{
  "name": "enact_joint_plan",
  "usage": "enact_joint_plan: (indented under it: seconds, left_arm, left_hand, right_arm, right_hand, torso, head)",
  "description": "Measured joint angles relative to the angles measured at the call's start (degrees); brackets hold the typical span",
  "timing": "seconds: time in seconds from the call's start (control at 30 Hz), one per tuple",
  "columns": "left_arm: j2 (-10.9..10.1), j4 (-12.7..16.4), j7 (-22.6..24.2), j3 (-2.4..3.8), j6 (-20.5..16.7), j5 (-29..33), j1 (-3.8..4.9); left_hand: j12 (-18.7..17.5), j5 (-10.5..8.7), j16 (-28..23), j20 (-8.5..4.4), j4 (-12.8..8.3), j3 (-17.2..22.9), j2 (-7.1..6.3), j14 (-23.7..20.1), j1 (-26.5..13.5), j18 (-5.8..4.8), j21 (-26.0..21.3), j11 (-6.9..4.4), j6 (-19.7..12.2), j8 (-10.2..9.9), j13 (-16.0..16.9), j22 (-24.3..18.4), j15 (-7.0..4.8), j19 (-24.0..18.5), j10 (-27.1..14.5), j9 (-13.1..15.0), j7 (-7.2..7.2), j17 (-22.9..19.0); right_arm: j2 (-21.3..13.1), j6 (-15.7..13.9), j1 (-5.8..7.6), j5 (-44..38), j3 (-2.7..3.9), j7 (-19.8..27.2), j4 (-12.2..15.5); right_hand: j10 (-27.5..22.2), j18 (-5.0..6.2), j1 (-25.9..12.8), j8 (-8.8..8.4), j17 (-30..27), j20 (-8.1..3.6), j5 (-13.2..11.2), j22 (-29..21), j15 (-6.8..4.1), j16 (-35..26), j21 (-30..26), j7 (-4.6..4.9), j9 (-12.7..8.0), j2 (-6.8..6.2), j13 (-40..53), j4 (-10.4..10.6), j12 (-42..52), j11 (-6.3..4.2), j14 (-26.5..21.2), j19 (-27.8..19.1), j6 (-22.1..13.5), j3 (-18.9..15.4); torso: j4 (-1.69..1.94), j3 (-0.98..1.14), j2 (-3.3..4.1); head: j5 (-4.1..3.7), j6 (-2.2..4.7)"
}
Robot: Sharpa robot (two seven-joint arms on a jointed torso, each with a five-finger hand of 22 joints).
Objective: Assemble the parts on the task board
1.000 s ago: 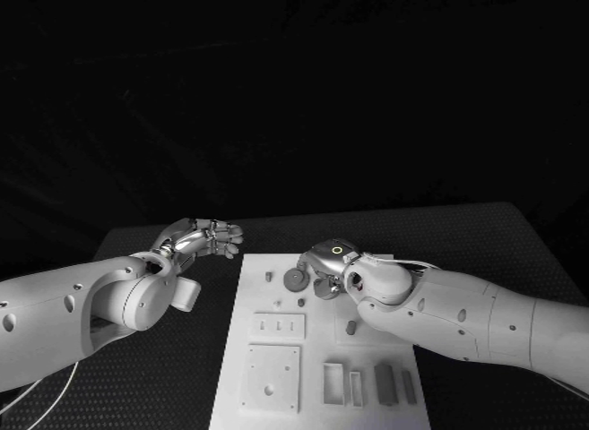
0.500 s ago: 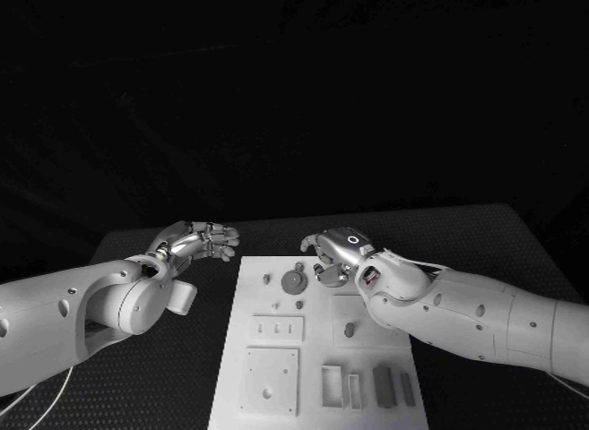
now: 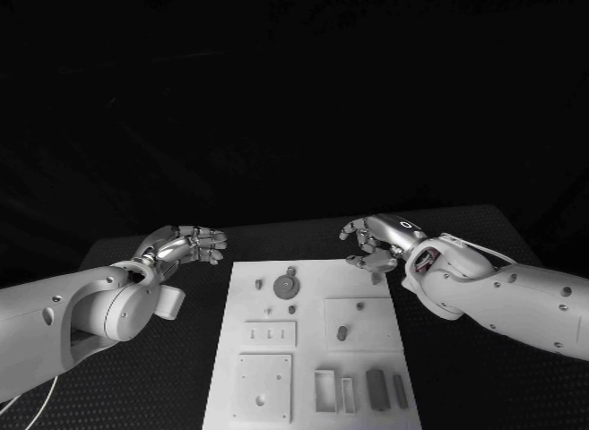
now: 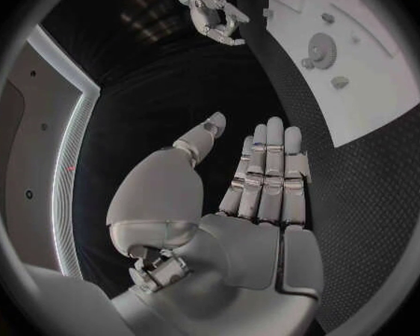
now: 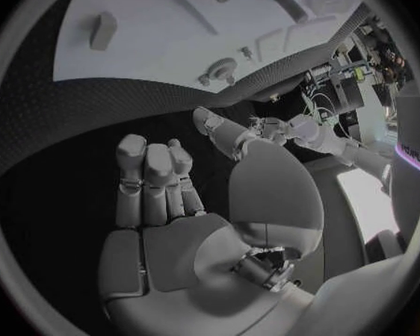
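- My left hand [image 3: 188, 243] hovers over the bench [image 3: 165, 358], just off the far left corner of the task board [image 3: 314, 354]. Its fingers [image 4: 266, 172] are spread straight and hold nothing.
- The task board lies mid-bench, long side running near to far. I see a round gear part [image 3: 285, 287] at its far end, a small peg [image 3: 359, 307] right of centre, and slim upright parts [image 3: 376, 388] at the near edge.
- My right hand [image 3: 376, 240] hangs past the board's far right corner, fingers [image 5: 149, 175] loosely curled, empty.
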Motion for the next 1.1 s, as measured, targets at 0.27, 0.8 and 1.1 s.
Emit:
enact_joint_plan:
  seconds: [0.27,0.8,1.1]
  left_arm:
    - [0.3,-0.7,0.2,-0.01,0.1,0.0,0.0]
    - [1.0,-1.3,0.3,-0.02,0.6,0.0,-0.06]
    - [1.0,-1.6,0.3,-0.05,0.8,0.0,-0.11]
  left_hand:
    - [0.0,0.0,0.0,0.0,0.0,0.0,0.0,0.0,0.0,-0.03,0.0,0.0,0.0,0.0,0.0,0.0,0.0,0.0,0.0,0.0,0.0,0.0]
    - [0.0,0.0,0.0,0.0,0.0,0.0,0.0,0.0,0.0,-0.13,0.0,0.0,0.0,0.0,0.0,0.0,0.0,0.0,0.0,0.0,0.0,0.0]
    - [0.0,0.0,0.0,0.0,0.0,0.0,0.0,0.0,0.0,-0.19,0.0,0.0,0.0,0.0,0.0,0.0,0.0,0.0,0.0,0.0,0.0,0.1]
  right_arm:
    - [-3.0,5.0,-0.3,6.4,0.01,3.8,-1.2]
    - [-2.2,6.9,-3.31,8.9,-0.17,6.1,-7.1]
    - [-0.8,7.1,-5.0,8.9,-0.19,6.5,-9.3]
  right_hand:
    - [0.0,-0.02,-0.6,0.0,0.4,0.03,1.6,0.2,0.31,0.0,0.0,0.0,-0.1,0.61,0.2,-0.6,0.0,0.0,-0.3,-0.8,0.0,-4.2]
    - [0.0,-0.02,-0.6,-0.49,0.5,0.14,1.8,0.3,0.42,-0.3,0.0,0.94,-0.8,0.61,0.1,-1.0,0.0,0.0,-0.9,-1.3,-0.9,-6.3]
    - [-0.2,-0.03,-0.6,-0.49,0.6,0.06,2.0,0.3,0.49,-0.3,0.0,1.02,-0.8,0.6,0.1,-1.2,0.0,0.22,-0.9,-1.4,-1.0,-6.8]
  torso:
    - [-0.78,0.23,-0.23]
    - [-1.63,0.64,-0.44]
    - [-1.59,0.59,-0.44]
  head:
    - [0.02,0.47]
    - [0.27,0.03]
    - [0.43,-0.49]
